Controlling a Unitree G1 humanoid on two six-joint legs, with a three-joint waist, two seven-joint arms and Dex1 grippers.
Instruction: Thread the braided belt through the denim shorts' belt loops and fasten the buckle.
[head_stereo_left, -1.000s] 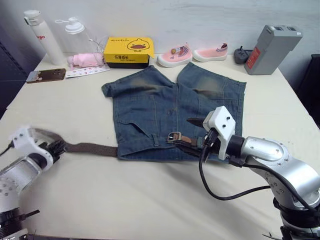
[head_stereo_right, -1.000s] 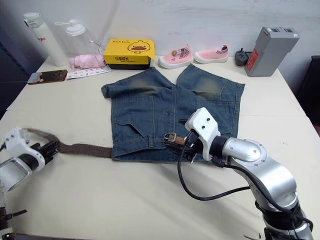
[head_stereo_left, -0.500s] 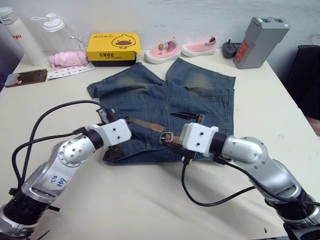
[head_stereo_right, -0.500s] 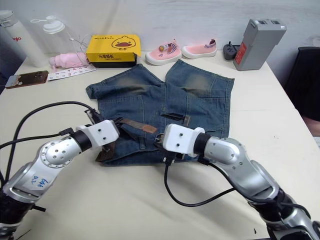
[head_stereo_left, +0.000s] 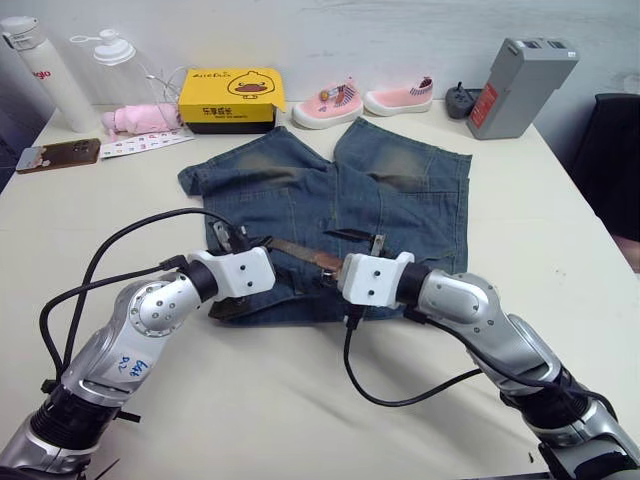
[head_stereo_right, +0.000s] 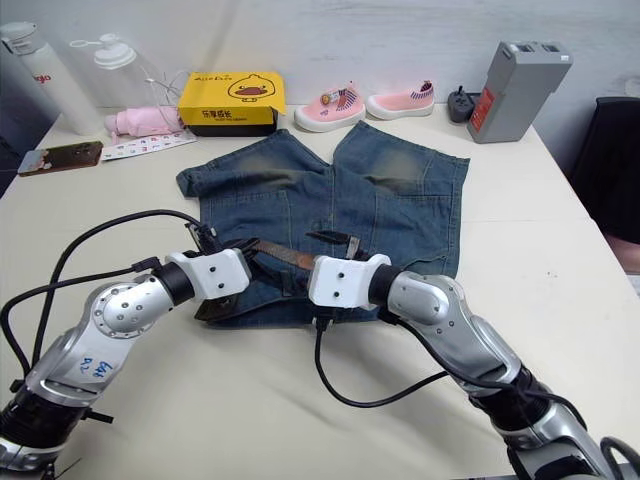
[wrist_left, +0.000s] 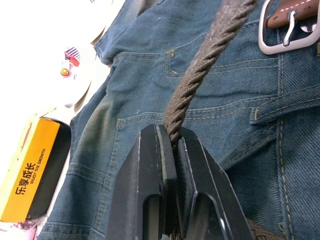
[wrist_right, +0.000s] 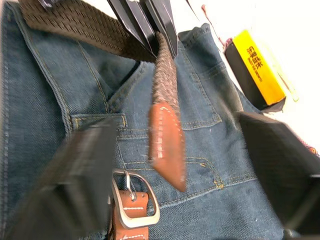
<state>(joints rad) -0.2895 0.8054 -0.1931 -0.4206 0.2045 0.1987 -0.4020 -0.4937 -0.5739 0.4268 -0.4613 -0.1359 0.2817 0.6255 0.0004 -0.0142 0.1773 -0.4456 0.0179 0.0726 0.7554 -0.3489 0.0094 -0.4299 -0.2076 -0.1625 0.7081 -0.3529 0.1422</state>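
The blue denim shorts (head_stereo_left: 330, 190) lie flat mid-table, waistband toward me. My left gripper (wrist_left: 167, 131) is shut on the dark-brown braided belt (wrist_left: 205, 55) and holds it over the waistband. From there the belt's tan leather tip (wrist_right: 167, 145) reaches between the fingers of my right gripper (wrist_right: 172, 130), which is open; the tip touches neither finger. The silver buckle (wrist_right: 135, 202) rests on the denim just beneath the tip and also appears as the buckle (wrist_left: 282, 32) ahead of the left fingers. A belt loop (wrist_left: 285, 105) lies beside it. More belt is folded under my left gripper (head_stereo_left: 225, 305).
Along the table's far edge stand a yellow box (head_stereo_left: 232, 97), pink shoes (head_stereo_left: 362, 100), a grey device (head_stereo_left: 520, 85), bottles (head_stereo_left: 45, 72) and a phone (head_stereo_left: 58, 155). Black cables (head_stereo_left: 400, 390) loop over the near table.
My left gripper has carried the belt from the table's left side over onto the shorts, bringing its tip up between the right gripper's fingers. The right gripper has shifted left. The camera has also moved.
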